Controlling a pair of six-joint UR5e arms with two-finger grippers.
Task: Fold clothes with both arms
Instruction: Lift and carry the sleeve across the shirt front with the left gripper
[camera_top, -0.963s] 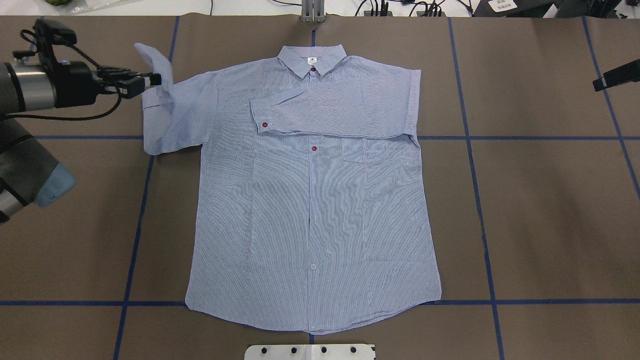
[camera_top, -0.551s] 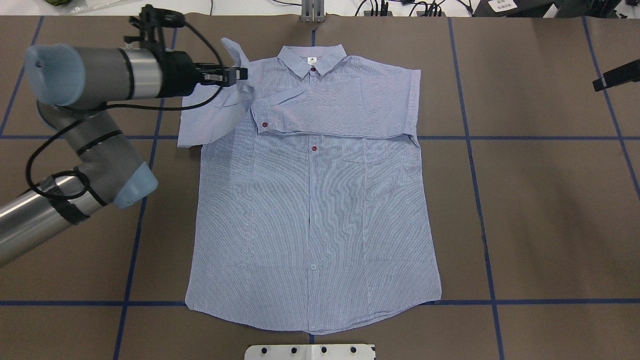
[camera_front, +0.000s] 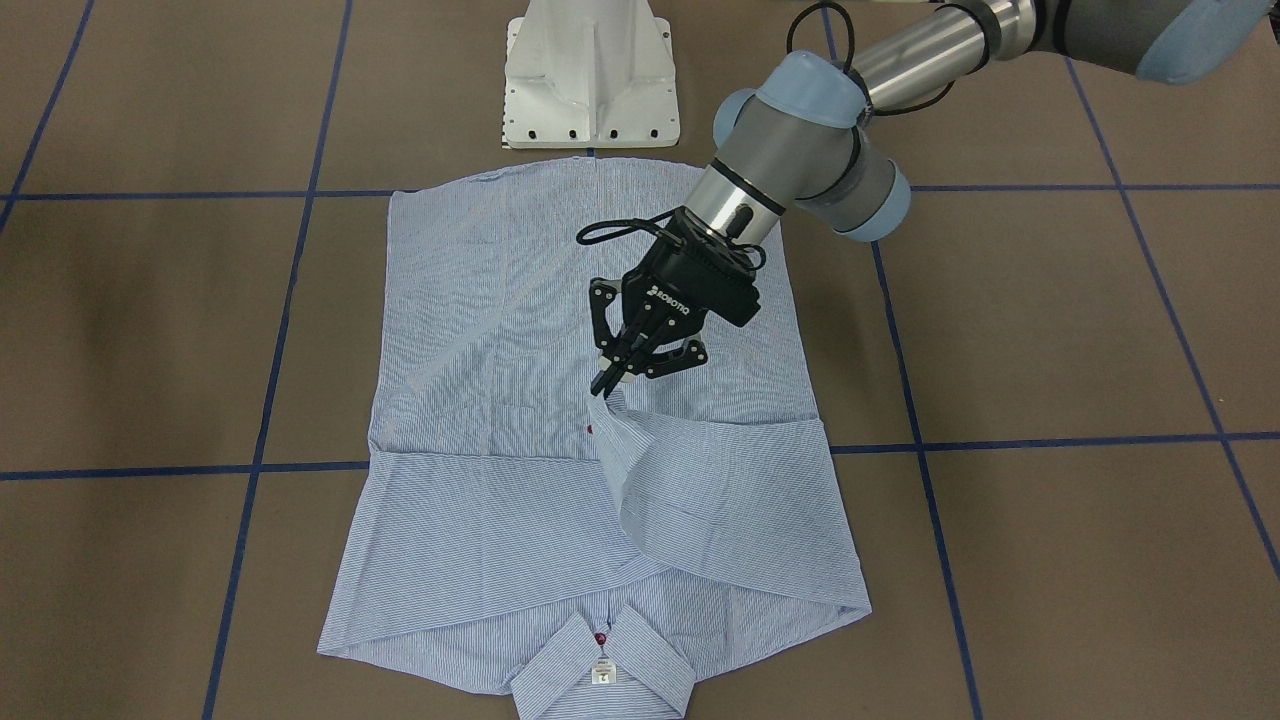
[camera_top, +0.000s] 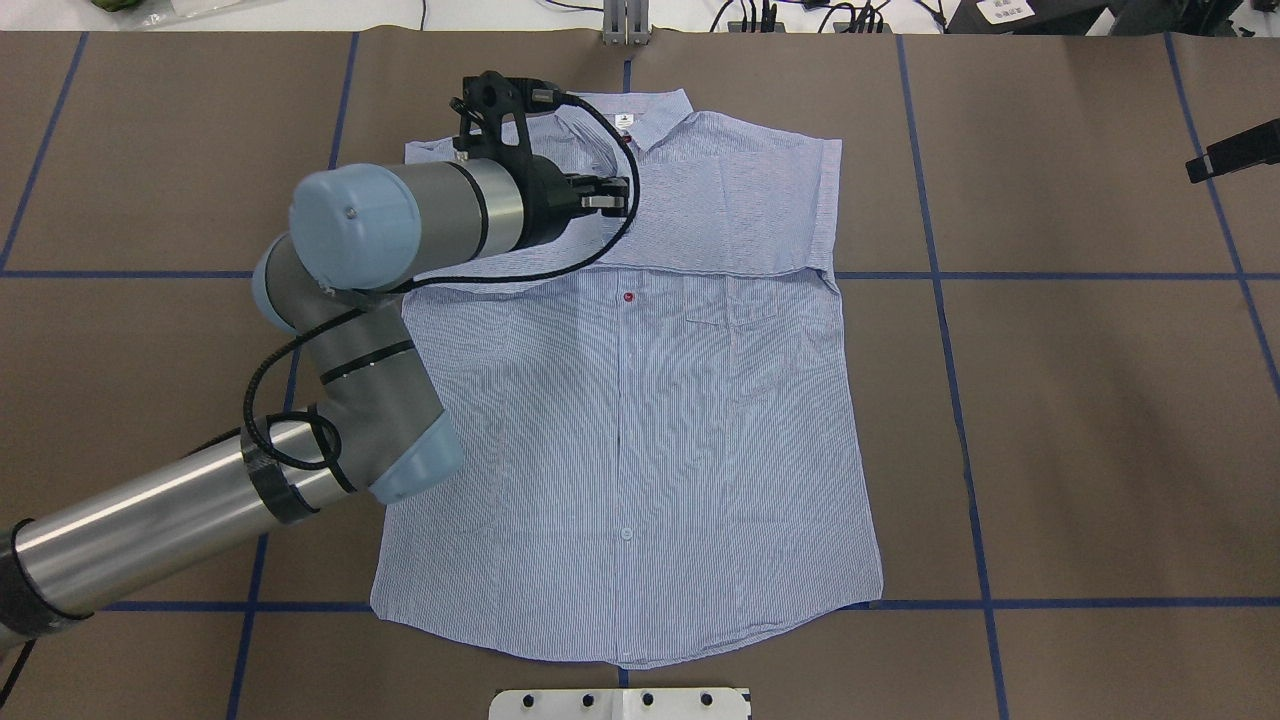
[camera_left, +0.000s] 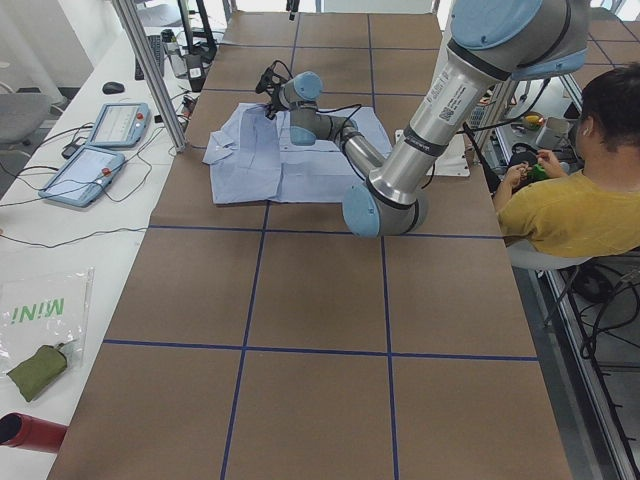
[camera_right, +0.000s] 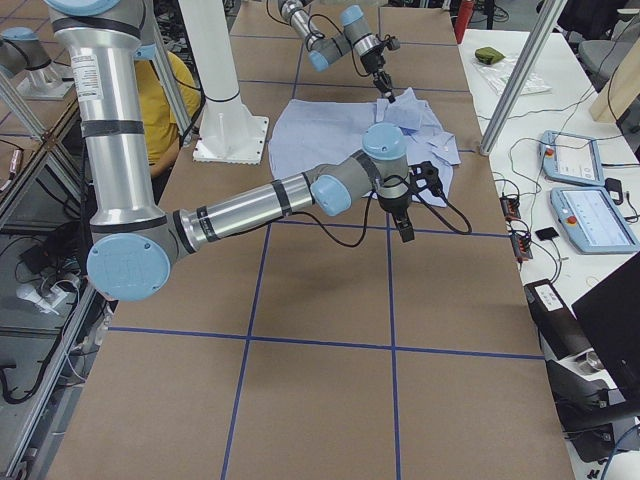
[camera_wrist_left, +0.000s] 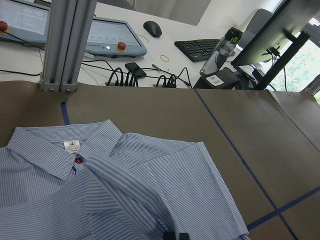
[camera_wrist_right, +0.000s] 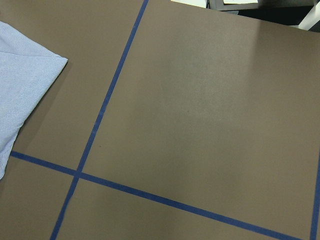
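We see left pincer (camera_front: 606, 385) shut tight on end of one sleeve (camera_front: 720, 500), holding it up over chest of shirt (camera_top: 640, 430). Shirt is light blue with thin white stripes. It lies flat, front up, on brown table (camera_top: 1080, 400), right under pincer. Sleeve cloth hangs from pincer tips toward collar (camera_front: 600, 655). Other sleeve (camera_top: 740, 215) already lies folded across chest, just past pincer. Red button (camera_top: 628, 297) and pocket (camera_top: 732, 300) show near it. Right pincer (camera_top: 1232, 152) sits far off shirt; it is open.
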